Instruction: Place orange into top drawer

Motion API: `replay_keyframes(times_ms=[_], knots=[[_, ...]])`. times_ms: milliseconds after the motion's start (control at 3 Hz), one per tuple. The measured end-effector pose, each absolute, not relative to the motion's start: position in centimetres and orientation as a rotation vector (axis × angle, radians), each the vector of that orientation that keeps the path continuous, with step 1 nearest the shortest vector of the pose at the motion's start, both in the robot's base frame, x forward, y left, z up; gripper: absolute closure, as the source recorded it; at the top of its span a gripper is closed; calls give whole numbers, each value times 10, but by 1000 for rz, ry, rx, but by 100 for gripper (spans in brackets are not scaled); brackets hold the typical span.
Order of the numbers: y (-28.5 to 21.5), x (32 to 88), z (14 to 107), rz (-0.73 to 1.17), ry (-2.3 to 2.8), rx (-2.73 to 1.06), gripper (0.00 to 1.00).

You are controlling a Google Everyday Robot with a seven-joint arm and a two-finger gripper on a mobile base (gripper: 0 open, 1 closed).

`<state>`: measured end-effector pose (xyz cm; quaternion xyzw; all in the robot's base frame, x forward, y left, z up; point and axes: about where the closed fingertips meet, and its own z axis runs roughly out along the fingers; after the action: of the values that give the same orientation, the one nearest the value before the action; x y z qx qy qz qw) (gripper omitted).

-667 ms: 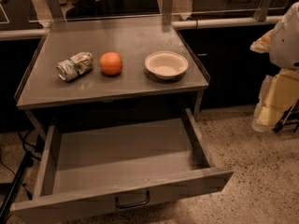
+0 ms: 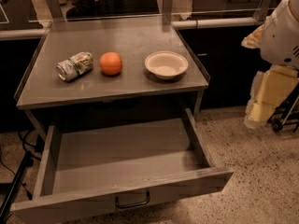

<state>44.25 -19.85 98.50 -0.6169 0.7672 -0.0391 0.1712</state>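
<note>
The orange sits on the grey cabinet top, between a crushed can and a white bowl. The top drawer is pulled wide open below the top. Its grey interior holds nothing, and the dark bar handle is centred on its front panel. My gripper hangs at the far right, off the side of the cabinet and well away from the orange. It is a pale yellowish piece under the white arm, higher than the cabinet top, and nothing shows in it.
A crushed silver-green can lies left of the orange. A white bowl stands to its right. Dark counters run behind the cabinet. Cables lie on the speckled floor at the left, and a wheeled base stands at the far right.
My gripper has edged slightly to the left, toward the cabinet. The orange, can, bowl and drawer have not moved.
</note>
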Motion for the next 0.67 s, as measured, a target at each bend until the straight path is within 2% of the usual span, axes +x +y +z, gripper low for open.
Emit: replay_keyframes(times_ms=[333, 667], knots=[[-175, 445, 993, -105, 2121, -1795, 0], [-175, 445, 993, -105, 2120, -1795, 0]])
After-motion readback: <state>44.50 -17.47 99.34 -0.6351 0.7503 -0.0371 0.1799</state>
